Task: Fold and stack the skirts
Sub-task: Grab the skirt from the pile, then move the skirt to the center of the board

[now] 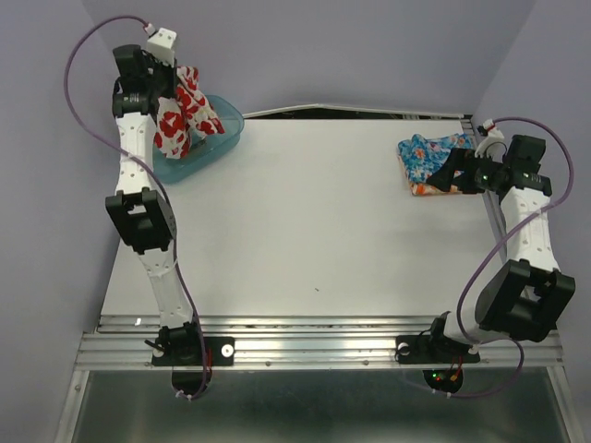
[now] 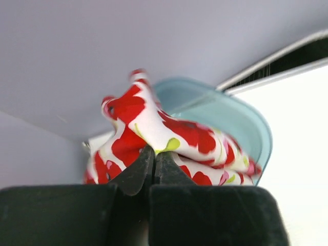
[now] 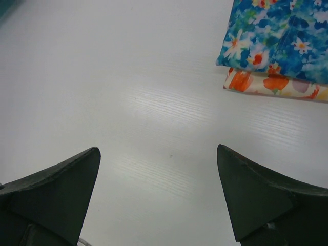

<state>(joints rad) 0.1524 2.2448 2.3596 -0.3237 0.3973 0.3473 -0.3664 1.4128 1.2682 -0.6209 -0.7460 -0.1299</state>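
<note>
Poppy skirt [image 1: 182,113] sits at the table's [image 1: 305,231] 10 o'clock, bunched up and hanging over the teal tub [image 1: 226,129]. Looks light, limp, not slippery. It will likely sag and fall open when lifted, so better to take it by a waistband or hem corner. Left claw [image 2: 154,160] is pressed together, pinching a fold at the top of the bunch. Blue skirt [image 1: 429,152] lies folded on the orange skirt [image 3: 271,84] at 2 o'clock. Right claw [image 3: 159,169] is spread wide over the table, holding nothing, with the stack at its 1 o'clock.
</note>
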